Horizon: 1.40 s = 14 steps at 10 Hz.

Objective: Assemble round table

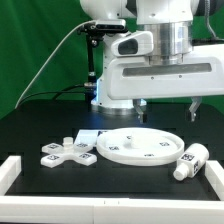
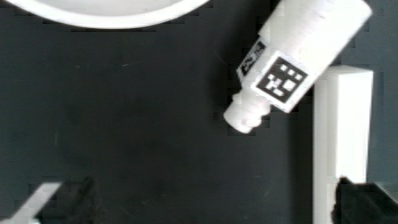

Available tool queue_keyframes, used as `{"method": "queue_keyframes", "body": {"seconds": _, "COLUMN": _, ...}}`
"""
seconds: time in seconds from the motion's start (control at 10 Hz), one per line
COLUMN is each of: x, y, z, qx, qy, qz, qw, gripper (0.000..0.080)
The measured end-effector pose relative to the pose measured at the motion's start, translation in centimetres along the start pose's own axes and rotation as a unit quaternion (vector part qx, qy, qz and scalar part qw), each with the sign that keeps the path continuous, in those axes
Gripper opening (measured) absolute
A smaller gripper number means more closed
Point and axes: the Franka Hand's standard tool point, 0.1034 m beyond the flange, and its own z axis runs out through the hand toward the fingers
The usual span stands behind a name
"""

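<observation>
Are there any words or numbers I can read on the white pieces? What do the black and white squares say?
No words, numbers or brand names can be read anywhere.
Leg: two black-and-white square tags, a block pattern, not letters.
Round disc and cross-shaped base: the same kind of tags, too small to make out.
Robot arm: no label shows.

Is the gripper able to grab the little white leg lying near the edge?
Probably yes. The leg lies by itself with nothing on top, and the open gripper hangs above the table. The white border rim close beside it might crowd one finger.
</observation>
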Motion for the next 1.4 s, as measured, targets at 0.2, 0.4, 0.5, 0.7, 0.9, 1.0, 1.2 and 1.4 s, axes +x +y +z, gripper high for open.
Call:
{"method": "queue_keyframes", "body": {"seconds": 0.2, "x": -0.1, "y": -0.3, "z": 0.4, "qx": 0.005, "qy": -0.005, "qz": 0.092, "qw": 0.996, "gripper": 0.065}}
{"method": "queue_keyframes", "body": {"seconds": 0.4, "x": 0.4, "y": -0.7, "z": 2.6, "qx": 0.013, "qy": -0.021, "qz": 0.199, "qw": 0.98, "gripper": 0.065}}
{"method": "queue_keyframes", "body": {"seconds": 0.5, "x": 0.5, "y": -1.2, "z": 3.7, "qx": 0.017, "qy": -0.019, "qz": 0.263, "qw": 0.964, "gripper": 0.065}}
{"method": "queue_keyframes", "body": {"seconds": 0.7, "x": 0.3, "y": -1.5, "z": 4.3, "qx": 0.019, "qy": -0.018, "qz": 0.26, "qw": 0.965, "gripper": 0.065}}
{"method": "queue_keyframes", "body": {"seconds": 0.9, "x": 0.2, "y": -1.7, "z": 4.6, "qx": 0.019, "qy": -0.018, "qz": 0.258, "qw": 0.966, "gripper": 0.065}}
{"method": "queue_keyframes", "body": {"seconds": 1.0, "x": -0.4, "y": -2.2, "z": 5.6, "qx": 0.015, "qy": -0.021, "qz": 0.253, "qw": 0.967, "gripper": 0.065}}
{"method": "queue_keyframes", "body": {"seconds": 1.2, "x": -1.3, "y": -3.4, "z": 7.2, "qx": 0.009, "qy": -0.028, "qz": 0.241, "qw": 0.97, "gripper": 0.065}}
{"method": "queue_keyframes", "body": {"seconds": 1.4, "x": -1.5, "y": -3.3, "z": 8.2, "qx": 0.008, "qy": -0.028, "qz": 0.239, "qw": 0.971, "gripper": 0.065}}
